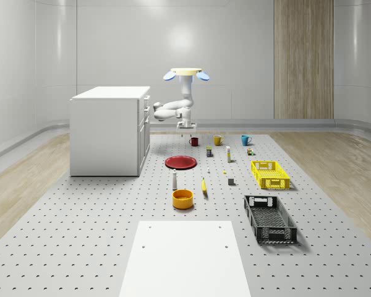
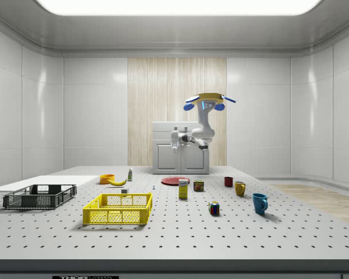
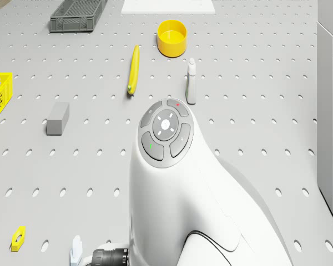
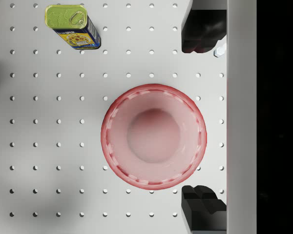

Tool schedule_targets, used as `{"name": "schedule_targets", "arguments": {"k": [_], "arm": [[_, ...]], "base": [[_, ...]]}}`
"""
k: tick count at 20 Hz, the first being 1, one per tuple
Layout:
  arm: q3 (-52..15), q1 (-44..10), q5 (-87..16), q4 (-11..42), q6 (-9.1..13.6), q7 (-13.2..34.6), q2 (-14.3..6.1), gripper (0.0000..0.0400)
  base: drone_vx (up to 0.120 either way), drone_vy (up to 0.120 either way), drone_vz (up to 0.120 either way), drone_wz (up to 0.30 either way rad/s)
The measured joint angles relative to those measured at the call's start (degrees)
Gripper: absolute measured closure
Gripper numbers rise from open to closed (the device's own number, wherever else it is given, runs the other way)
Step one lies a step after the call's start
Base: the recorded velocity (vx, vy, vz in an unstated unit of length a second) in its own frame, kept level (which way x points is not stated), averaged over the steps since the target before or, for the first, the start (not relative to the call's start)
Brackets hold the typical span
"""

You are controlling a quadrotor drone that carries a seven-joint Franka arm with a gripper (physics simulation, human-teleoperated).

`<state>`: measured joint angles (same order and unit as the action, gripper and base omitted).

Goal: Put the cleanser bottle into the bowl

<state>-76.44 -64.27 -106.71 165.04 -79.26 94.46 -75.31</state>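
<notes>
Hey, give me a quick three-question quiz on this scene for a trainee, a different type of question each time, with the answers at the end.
1. True or false: the cleanser bottle is already in the bowl.
2. In the wrist view, what lies directly below the tool? A. red plate B. yellow crate C. banana
3. Fill in: the tool's fingers are ____ (open or shut).

Key
1. False. The bottle stands upright on the table, close to the bowl.
2. A. The drone hovers beside the cabinet, with the tool held above the plate.
3. Open, with nothing between them.
</notes>
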Motion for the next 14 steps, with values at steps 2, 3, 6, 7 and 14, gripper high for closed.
{"name": "schedule_targets", "arguments": {"k": [2, 3, 6, 7, 14], "arm": [[-0.1, -0.1, 0.2, 0.0, -0.4, 0.1, -0.4, 0.0], [-0.1, -0.2, 0.3, 0.0, -0.6, 0.1, -0.6, 0.0], [-0.3, -0.3, 0.6, -0.1, -1.1, 0.3, -1.2, 0.0], [-0.3, -0.4, 0.6, -0.1, -1.3, 0.3, -1.4, 0.0], [-0.6, -0.7, 1.2, -0.2, -2.5, 0.6, -2.7, 0.0]], "base": [[0.12, 0.0, 0.0, 0.0], [0.12, -0.12, 0.0, 0.0], [0.12, -0.053, 0.0, 0.0], [0.12, 0.0, 0.0, 0.0], [0.12, 0.034, 0.0, 0.0]]}}
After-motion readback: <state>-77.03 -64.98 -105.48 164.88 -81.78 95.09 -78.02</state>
